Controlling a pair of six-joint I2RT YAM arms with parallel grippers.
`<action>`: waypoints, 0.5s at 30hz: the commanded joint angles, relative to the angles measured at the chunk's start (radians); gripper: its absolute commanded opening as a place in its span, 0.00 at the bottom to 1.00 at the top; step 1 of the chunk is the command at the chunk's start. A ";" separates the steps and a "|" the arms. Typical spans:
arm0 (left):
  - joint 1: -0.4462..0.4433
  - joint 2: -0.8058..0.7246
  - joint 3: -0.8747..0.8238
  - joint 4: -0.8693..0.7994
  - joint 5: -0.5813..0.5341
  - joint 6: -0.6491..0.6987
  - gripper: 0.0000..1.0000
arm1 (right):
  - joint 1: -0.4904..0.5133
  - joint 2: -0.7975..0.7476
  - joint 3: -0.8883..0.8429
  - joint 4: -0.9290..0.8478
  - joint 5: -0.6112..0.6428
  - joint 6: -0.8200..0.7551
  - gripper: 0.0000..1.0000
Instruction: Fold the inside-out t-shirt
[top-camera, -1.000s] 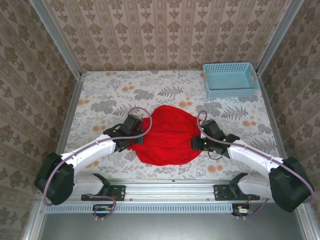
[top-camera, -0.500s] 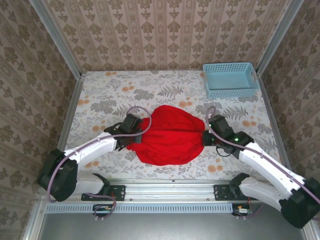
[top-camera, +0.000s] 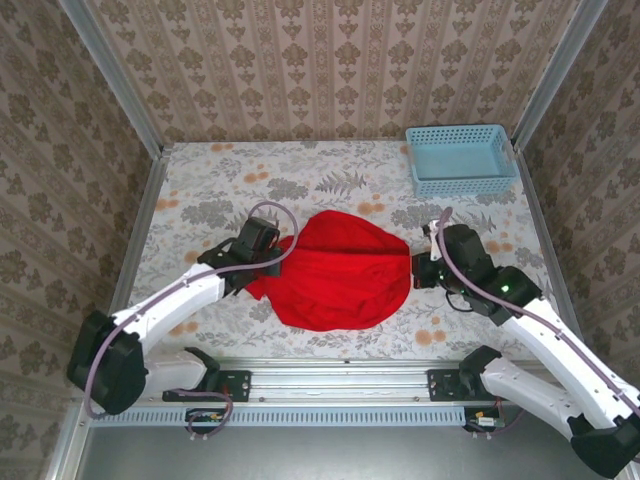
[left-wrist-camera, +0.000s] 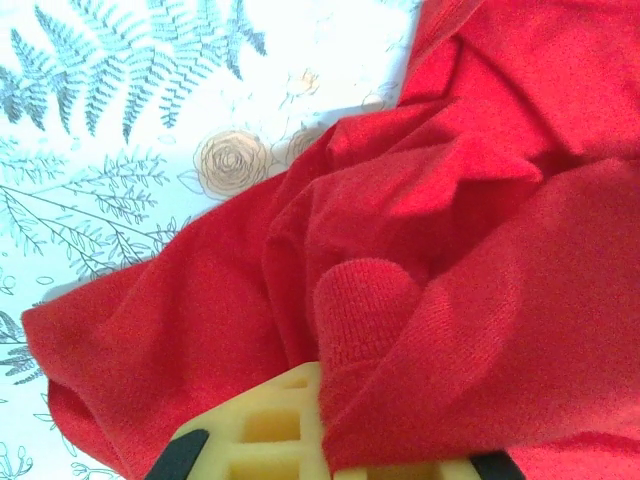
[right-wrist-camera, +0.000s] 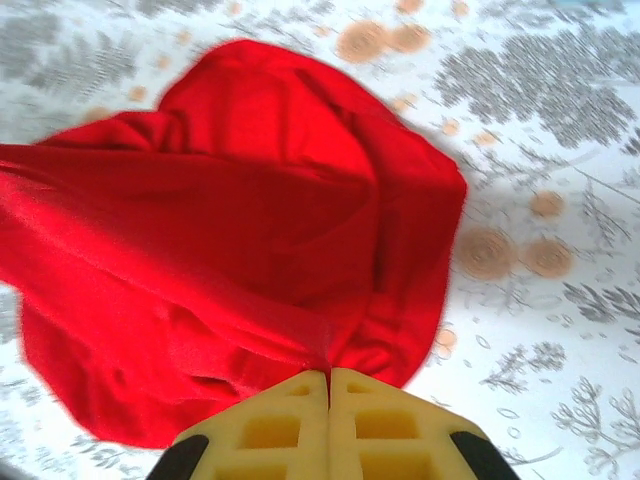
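Beige patterned wallpaper walls enclose a table covered in white cloth printed with grey ferns and orange roses. A bright red soft cloth t-shirt lies bunched in a rounded heap at the table's middle. At its nine o'clock edge the left gripper is clamped tight on a fold of red fabric, which bulges between its yellow fingers. At the three o'clock edge the right gripper pinches the shirt's edge, yellow pads pressed together. A light-blue plastic basket sits at two o'clock, well apart.
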 joint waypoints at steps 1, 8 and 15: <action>-0.020 -0.092 0.037 -0.032 -0.016 0.048 0.00 | 0.003 -0.076 0.096 0.003 -0.037 -0.034 0.00; -0.003 -0.135 0.026 -0.039 -0.090 0.041 0.00 | -0.029 -0.128 0.102 -0.073 0.326 0.021 0.00; -0.019 -0.050 0.039 -0.021 0.011 0.057 0.00 | -0.030 0.040 0.018 0.037 0.068 0.007 0.00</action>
